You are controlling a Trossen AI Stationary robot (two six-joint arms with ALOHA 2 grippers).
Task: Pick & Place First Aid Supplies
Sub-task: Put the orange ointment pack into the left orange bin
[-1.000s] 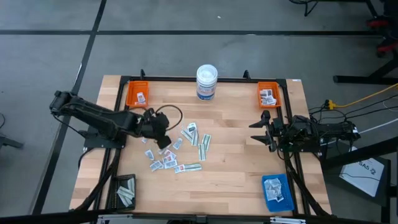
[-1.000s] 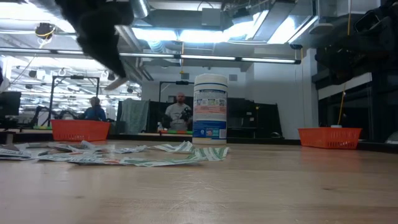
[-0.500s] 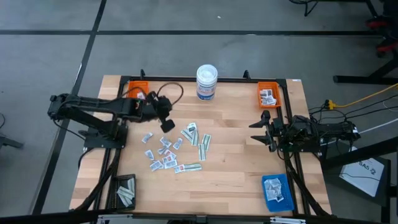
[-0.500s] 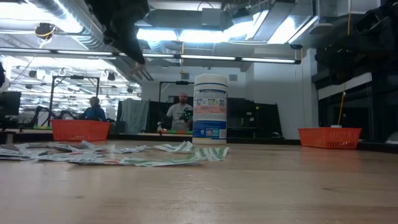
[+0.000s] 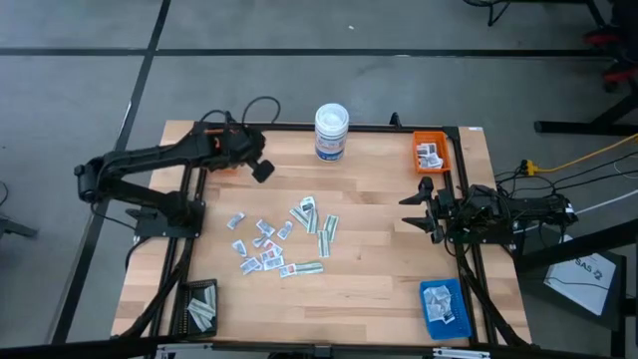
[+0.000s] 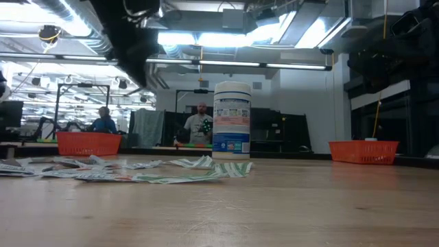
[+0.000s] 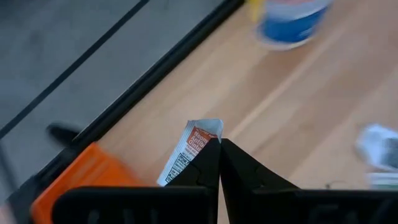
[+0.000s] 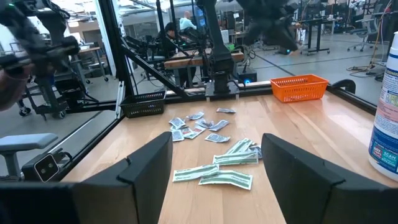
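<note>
The first aid supplies (image 5: 282,239) lie scattered flat on the middle of the wooden table; the right wrist view shows them as well (image 8: 211,134). My left gripper (image 5: 261,171) hangs above the table's far left part, beside the far-left orange tray (image 5: 218,150), and is shut on one small white packet with orange print (image 7: 188,152). In its wrist view the shut fingertips (image 7: 219,146) stand over bare wood, next to that tray (image 7: 81,183). My right gripper (image 5: 419,207) waits open at the table's right edge, its fingers apart (image 8: 214,180). My left gripper pinches the small packet between its two fingers at one end (image 7: 202,155). The rest of the packet sticks out beside the fingertips. The fingers slant downward from the table's left side. The packet is lifted clear of the table.
A white round tub with a blue label (image 5: 331,132) stands at the far edge's middle. A second orange tray (image 5: 431,152) holding packets sits far right, a blue tray (image 5: 444,305) near right, a black tray (image 5: 202,305) near left. A black frame rims the table.
My left gripper, still shut on the packet, has swung from over the scattered supplies toward the table's far edge and the far-left orange tray, rising somewhat. The packet has gone along, clear of the table.
</note>
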